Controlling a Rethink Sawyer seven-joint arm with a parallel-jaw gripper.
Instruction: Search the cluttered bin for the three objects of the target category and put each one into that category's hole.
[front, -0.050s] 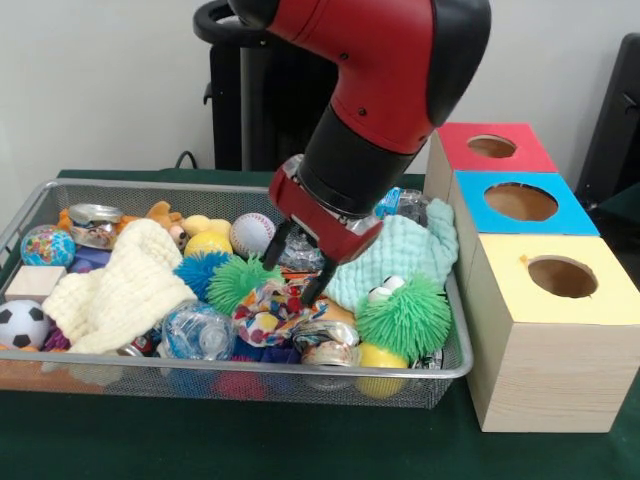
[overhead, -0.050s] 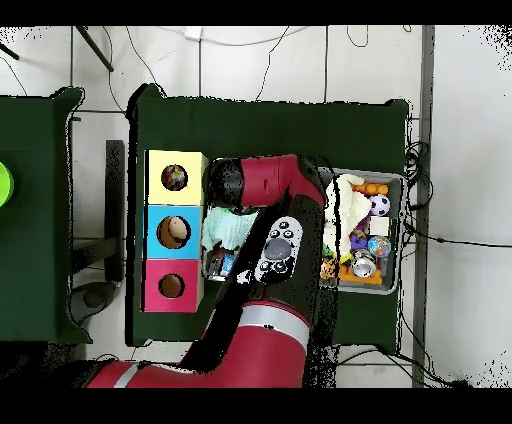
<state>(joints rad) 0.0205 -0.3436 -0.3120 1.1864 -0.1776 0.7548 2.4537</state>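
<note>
Hovering low over the middle of the wire bin (front, -0.050s: 40, 205), your gripper (front, -0.050s: 298, 262) hangs with its two dark fingers spread apart and pointing down, and nothing is caught between them. The tips sit just above a patterned cloth bundle (front, -0.050s: 275, 300) and a crushed clear plastic bottle (front, -0.050s: 300, 252), which suggests you are probing the clutter rather than committed to a pick. You cannot tell from these views which category is the target, so the things you are after are most likely somewhere in the heap: a baseball (front, -0.050s: 251, 233), a soccer ball (front, -0.050s: 20, 324), a globe-print ball (front, -0.050s: 47, 246) and a yellow ball (front, -0.050s: 208, 242) lie among the green spiky toy (front, -0.050s: 406, 316), the cream knitted cloth (front, -0.050s: 120, 285), the mint cloth (front, -0.050s: 400, 255) and some flattened cans (front, -0.050s: 325, 342). The soft cloths drape over their neighbours, so expect things buried beneath them. The three boxes stand just beside the bin, red (front, -0.050s: 492, 146), blue (front, -0.050s: 520, 201) and yellow (front, -0.050s: 562, 276), each with a round hole on top. From overhead the arm (overhead, -0.050s: 270, 245) covers much of the bin, and something seems to sit inside the blue and yellow boxes' holes, though you cannot make out what.
</note>
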